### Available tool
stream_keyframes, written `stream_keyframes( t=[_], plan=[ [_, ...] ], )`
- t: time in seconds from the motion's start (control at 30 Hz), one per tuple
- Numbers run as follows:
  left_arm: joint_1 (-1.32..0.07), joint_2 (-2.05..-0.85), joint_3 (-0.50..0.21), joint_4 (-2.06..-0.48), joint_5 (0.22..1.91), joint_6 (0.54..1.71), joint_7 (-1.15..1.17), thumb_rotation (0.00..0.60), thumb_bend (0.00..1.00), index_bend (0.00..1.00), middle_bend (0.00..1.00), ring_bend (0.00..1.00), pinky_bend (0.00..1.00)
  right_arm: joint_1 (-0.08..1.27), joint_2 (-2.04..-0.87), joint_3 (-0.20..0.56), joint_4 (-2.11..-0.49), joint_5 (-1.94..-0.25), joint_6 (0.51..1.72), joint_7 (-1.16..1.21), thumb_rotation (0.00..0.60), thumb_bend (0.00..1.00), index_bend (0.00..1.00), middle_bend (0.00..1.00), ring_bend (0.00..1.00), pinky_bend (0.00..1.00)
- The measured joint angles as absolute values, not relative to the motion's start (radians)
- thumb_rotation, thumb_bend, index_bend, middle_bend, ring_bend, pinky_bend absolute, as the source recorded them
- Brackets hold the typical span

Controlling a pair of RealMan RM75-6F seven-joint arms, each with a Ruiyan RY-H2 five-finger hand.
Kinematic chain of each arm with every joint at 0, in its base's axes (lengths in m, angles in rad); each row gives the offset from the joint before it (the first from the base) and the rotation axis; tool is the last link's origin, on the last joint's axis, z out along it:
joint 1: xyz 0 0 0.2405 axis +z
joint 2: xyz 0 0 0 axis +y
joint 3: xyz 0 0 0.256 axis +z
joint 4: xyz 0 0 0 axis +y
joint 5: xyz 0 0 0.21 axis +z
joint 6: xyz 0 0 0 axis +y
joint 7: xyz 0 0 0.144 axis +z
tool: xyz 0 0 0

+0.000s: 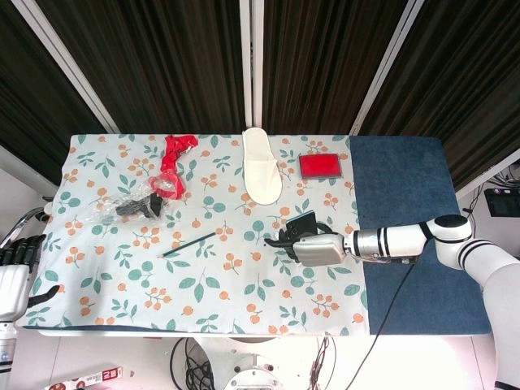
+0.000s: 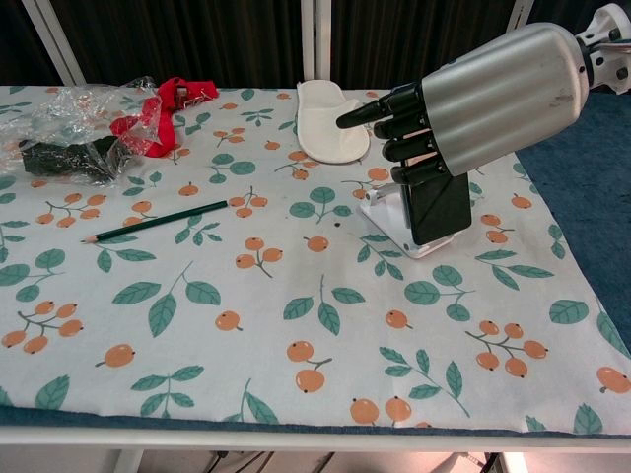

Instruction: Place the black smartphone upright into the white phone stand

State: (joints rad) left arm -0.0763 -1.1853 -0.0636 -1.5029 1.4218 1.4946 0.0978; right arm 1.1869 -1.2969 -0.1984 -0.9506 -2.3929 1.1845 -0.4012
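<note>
In the chest view the black smartphone point(image 2: 441, 207) stands upright with its lower edge down in the white phone stand point(image 2: 392, 221). My right hand point(image 2: 478, 91) comes in from the right and grips the phone's top, fingers point(image 2: 406, 126) curled over its upper edge. The head view shows the same right hand point(image 1: 315, 249) at the table's middle right, covering most of the phone point(image 1: 305, 222) and hiding the stand. My left hand point(image 1: 15, 275) hangs off the table's left edge, holding nothing, fingers apart.
A green pencil point(image 2: 158, 221) lies left of the stand. A white slipper point(image 2: 330, 133) sits behind it. A red box point(image 1: 320, 165) is at the back right. A red ribbon point(image 2: 163, 108) and a plastic bag point(image 2: 59, 138) lie far left. A blue cloth point(image 1: 406, 219) covers the right end.
</note>
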Motion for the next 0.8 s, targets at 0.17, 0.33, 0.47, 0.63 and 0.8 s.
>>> stream_keyframes(
  t=[0.17,0.33,0.47,0.63,0.8],
  plan=[
    [-0.075,-1.183,-0.064,-1.501,1.423,1.496,0.097,0.600,0.00,0.12,0.16,0.13,0.23,1.192,-1.304,-0.207,-0.941,-2.387,1.191,-0.402,0.600,0.46,0.59,0.31,0.24,0.00],
    [-0.073,-1.180,-0.064,-1.502,1.427,1.500,0.099,0.600,0.00,0.12,0.16,0.13,0.23,1.200,-1.307,-0.210,-0.937,-2.381,1.197,-0.405,0.600,0.48,0.59,0.29,0.21,0.00],
    [-0.071,-1.177,-0.065,-1.504,1.426,1.501,0.101,0.600,0.00,0.12,0.16,0.13,0.23,1.204,-1.316,-0.210,-0.931,-2.376,1.200,-0.408,0.600,0.48,0.59,0.27,0.19,0.00],
    [-0.070,-1.174,-0.064,-1.506,1.425,1.500,0.105,0.600,0.00,0.12,0.16,0.13,0.23,1.206,-1.329,-0.213,-0.919,-2.370,1.208,-0.410,0.600,0.49,0.59,0.26,0.18,0.00],
    [-0.069,-1.174,-0.063,-1.506,1.422,1.495,0.105,0.600,0.00,0.12,0.16,0.13,0.23,1.202,-1.335,-0.224,-0.905,-2.364,1.214,-0.407,0.600,0.49,0.59,0.26,0.17,0.00]
  ],
)
